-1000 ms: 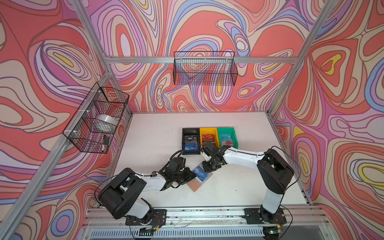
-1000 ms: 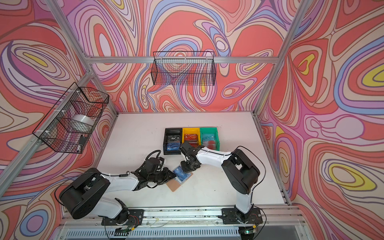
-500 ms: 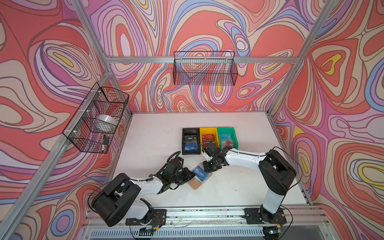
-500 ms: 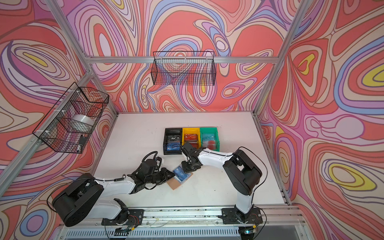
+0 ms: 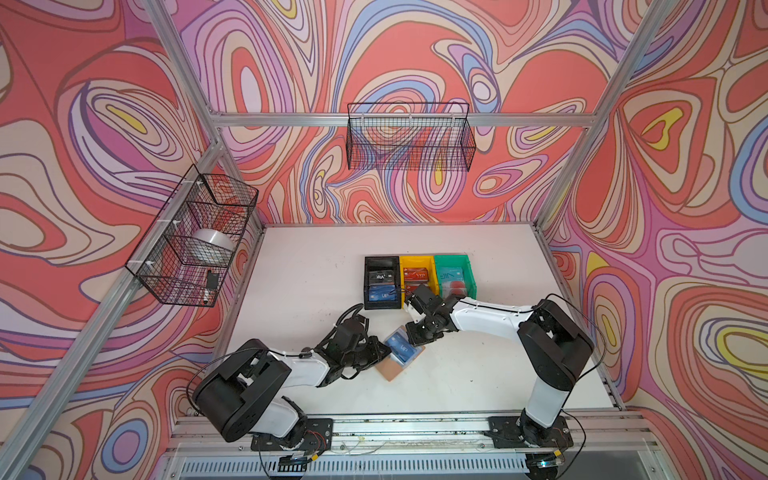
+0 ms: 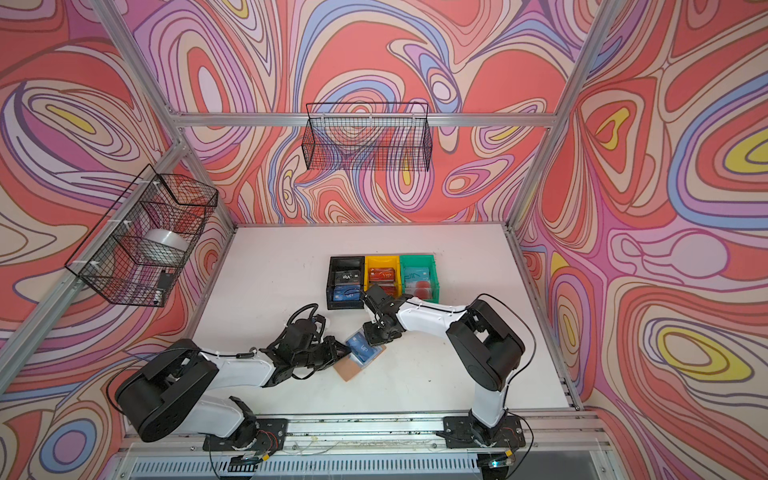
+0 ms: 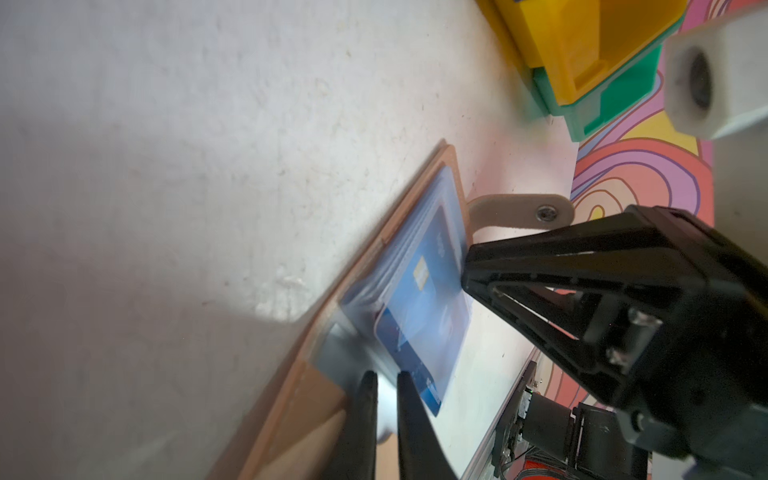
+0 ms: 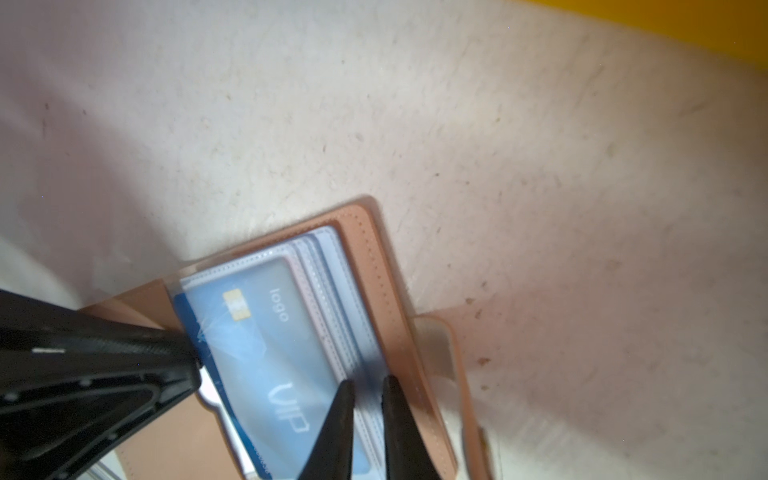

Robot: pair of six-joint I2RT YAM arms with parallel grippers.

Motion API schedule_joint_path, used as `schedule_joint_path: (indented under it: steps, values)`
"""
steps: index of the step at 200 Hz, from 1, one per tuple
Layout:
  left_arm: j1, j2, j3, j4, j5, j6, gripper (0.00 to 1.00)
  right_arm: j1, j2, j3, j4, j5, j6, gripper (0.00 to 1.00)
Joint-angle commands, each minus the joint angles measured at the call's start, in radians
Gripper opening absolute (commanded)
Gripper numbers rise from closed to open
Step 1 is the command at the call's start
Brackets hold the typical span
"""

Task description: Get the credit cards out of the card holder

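The tan, leather-like booklet card holder (image 5: 389, 371) is lying open on the white tabletop (image 5: 469, 374), near a row of black, yellow and green plastic bins (image 5: 417, 258). The right end effector (image 8: 368, 380) is clamping the edge of the holder's clear sleeves (image 8: 332, 291). The left end effector (image 7: 386, 376) is sitting nearly closed at the sleeve mouth, where a blue plastic "VIP" credit card (image 8: 257, 345) is sticking out. Whether it is pinching card or sleeve cannot be told.
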Motion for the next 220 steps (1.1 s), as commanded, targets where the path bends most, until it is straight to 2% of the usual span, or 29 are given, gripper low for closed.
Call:
schedule_joint_path:
  steps: [1,220]
  values:
    - [-0.009,0.017,-0.008,0.052,0.002,-0.016,0.14,0.005,0.036,-0.046,-0.020,-0.010,0.016,0.16]
    - [-0.033,0.054,0.046,0.040,-0.006,-0.013,0.13,0.004,0.034,-0.069,-0.005,-0.019,0.019,0.17]
